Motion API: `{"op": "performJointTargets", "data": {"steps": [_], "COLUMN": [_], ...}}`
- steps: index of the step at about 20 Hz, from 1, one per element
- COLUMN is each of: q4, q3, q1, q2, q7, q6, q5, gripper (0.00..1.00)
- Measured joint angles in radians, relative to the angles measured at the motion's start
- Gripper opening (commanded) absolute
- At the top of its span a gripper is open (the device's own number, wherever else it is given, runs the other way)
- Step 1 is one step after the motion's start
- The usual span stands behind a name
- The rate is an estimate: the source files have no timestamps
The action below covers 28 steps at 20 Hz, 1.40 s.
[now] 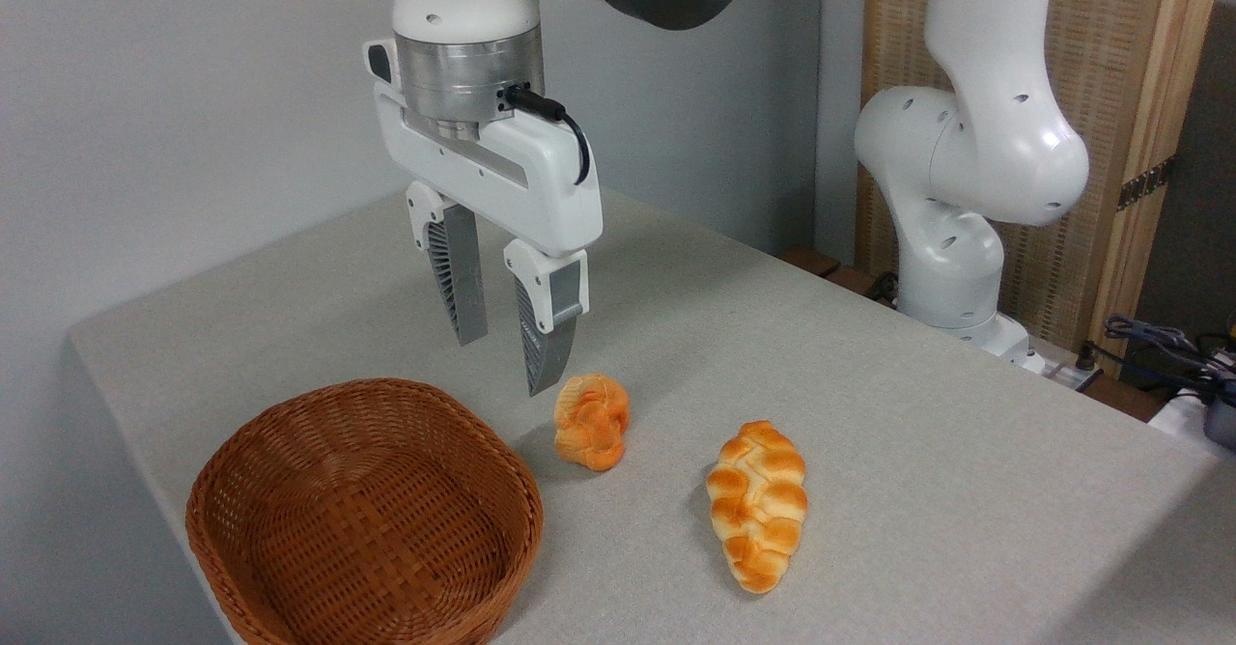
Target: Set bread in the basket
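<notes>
Tabletop — bread (pixel 592 422) below-right of gripper (pixel 502 365)

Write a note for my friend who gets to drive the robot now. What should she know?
Gripper: open, empty, hanging above the table just left of the knotted bun.
Knotted bun: on the table, right of the wicker basket, not touching it.
Wicker basket: nothing in it.
Braided loaf: lies further right; leave it.
Done: nothing yet.
Left: grab the bun, lift it, drop it in the basket.
</notes>
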Motion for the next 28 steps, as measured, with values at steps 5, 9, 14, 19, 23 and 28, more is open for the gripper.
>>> {"op": "performJointTargets", "data": {"steps": [5, 9, 14, 19, 23, 28], "q4": [0.0, 0.0, 0.0, 0.0, 0.0, -0.004], "q3": [0.0, 0.0, 0.0, 0.0, 0.0, 0.0], "q1": [0.0, 0.0, 0.0, 0.0, 0.0, 0.0], "q2": [0.0, 0.0, 0.0, 0.0, 0.0, 0.001], "q7": [0.003, 0.003, 0.003, 0.003, 0.004, 0.008], "q6": [-0.006, -0.006, -0.006, -0.006, -0.019, -0.047], "q5": [0.0, 0.0, 0.0, 0.0, 0.0, 0.0], "gripper": [1.0, 1.0, 1.0, 1.0, 1.0, 1.0]}}
